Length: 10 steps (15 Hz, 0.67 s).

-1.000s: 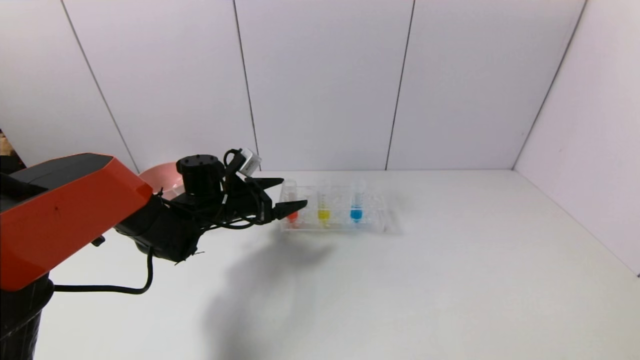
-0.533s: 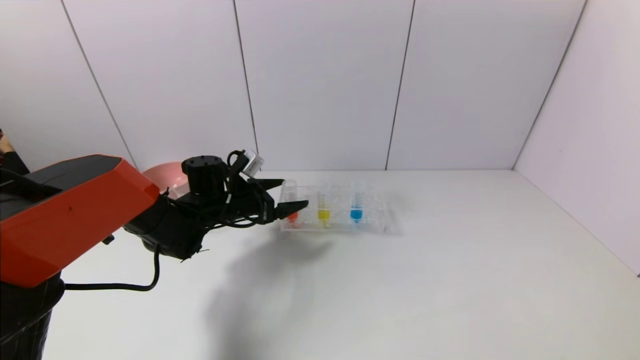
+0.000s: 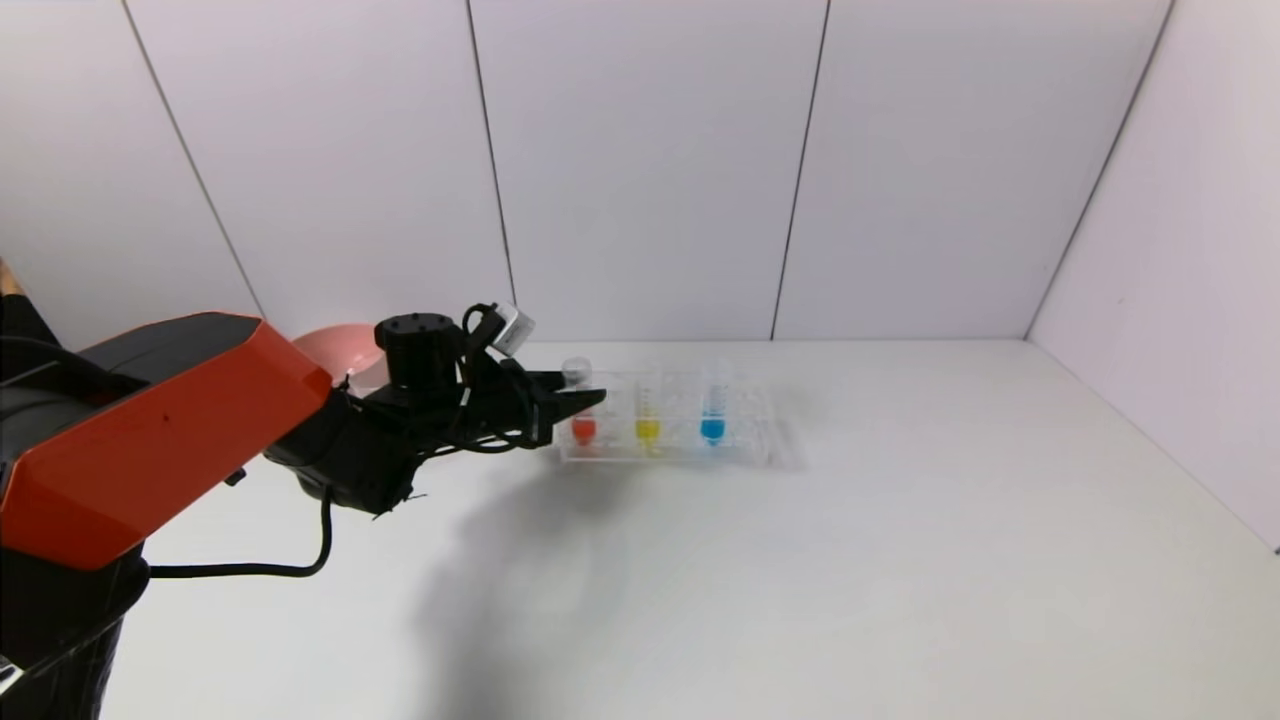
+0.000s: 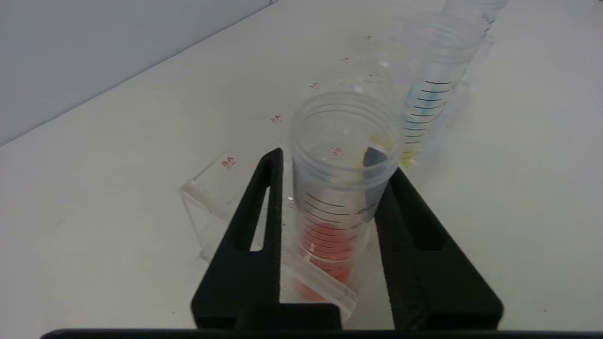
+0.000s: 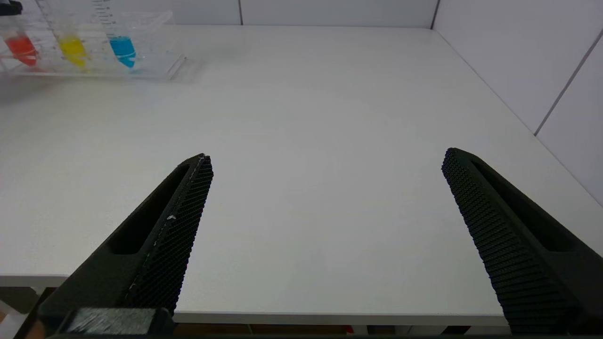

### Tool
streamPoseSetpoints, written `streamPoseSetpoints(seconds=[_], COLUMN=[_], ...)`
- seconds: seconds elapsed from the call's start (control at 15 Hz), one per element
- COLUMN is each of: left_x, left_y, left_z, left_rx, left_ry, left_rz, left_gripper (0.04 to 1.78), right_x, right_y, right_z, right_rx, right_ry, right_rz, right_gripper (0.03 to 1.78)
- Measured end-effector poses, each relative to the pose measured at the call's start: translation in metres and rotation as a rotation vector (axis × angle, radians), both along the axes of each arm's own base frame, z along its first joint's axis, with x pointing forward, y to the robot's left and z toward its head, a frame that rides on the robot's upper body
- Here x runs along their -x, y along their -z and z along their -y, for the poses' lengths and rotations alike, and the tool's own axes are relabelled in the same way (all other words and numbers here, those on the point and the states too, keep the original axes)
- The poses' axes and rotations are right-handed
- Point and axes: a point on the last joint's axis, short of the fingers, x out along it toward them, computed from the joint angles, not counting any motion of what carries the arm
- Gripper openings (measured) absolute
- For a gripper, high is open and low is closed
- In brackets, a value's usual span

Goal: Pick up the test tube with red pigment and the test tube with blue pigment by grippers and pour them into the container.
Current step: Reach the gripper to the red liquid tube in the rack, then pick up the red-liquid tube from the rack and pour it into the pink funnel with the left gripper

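Closed since earlier frame: left end effector (image 4: 334,179) fingers now clamp test tube with red pigment (image 4: 341,188), upright in rack (image 3: 745,450).

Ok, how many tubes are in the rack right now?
3, in one row in the rack: the red tube at the robot's left end, held between the left gripper fingers; the yellow tube in the middle; the blue tube at the right.
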Motion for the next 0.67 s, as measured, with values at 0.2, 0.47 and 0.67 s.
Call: streamPoseSetpoints(seconds=[0.2,0.47,0.67], left_x=[-0.0002,-0.0002,0.0011], left_y=[0.0005,0.0004,-0.0031], left_z=[0.0002,0.0002,-0.0003], left_rx=[0.001,0.002,0.003], left_ry=[0.005,0.006,-0.002], left_rz=[-0.001,-0.002,0.003], left_gripper=[0.45,0.45,0.45], right_x=[0.0000,0.0000,0.0000], right_y=[0.0000,0.0000,0.0000], right_z=[0.0000,0.0000,0.0000], right_rx=[0.000,0.000,0.000], right_ry=[0.000,-0.001,0.000], right_rz=[0.000,0.000,0.000], right_gripper=[1.77,1.77,1.77])
